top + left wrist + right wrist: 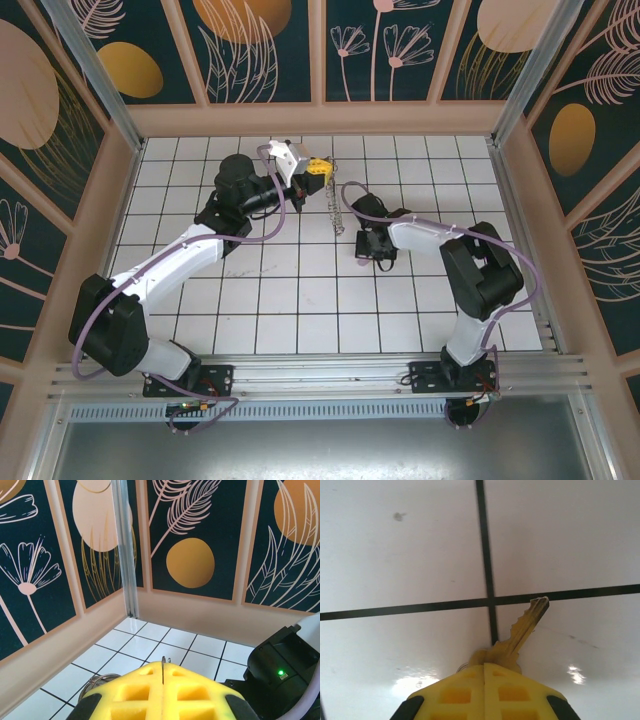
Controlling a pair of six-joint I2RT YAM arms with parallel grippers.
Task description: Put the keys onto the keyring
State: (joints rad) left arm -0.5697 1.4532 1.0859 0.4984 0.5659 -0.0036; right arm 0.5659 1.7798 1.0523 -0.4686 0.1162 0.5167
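Key (520, 630) gripped, threading comes next
Your right tool (484, 666) clamps it right of centre, low over the tabletop (395, 555); your left tool (163, 666) pinches the keyring (336, 208) farther left. Next, bring them together precisely.

Top camera is looking steeply down from behind the arms (175, 262) onto the tiled desk (300, 300). Left wrist camera is facing level past the left hand (163, 669) toward corner walls (190, 540); right wrist camera is hovering close over the same tiles (560, 535), right hand (484, 666) bottom centre.
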